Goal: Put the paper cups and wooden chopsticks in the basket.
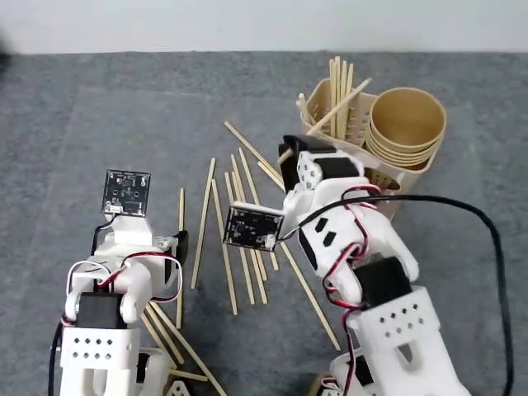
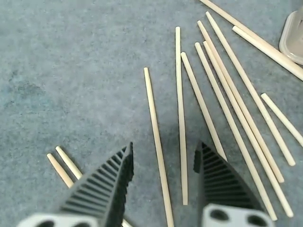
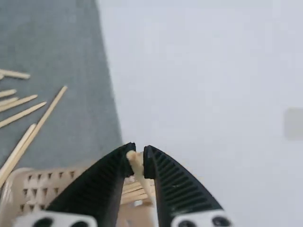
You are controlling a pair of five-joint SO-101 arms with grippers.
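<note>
Because the right gripper, nearly closed, pinches 1 chopstick only by its end above the basket, it may swivel and drop outside the rim, while the left gripper hangs half open and empty over loose chopsticks on the mat.
</note>
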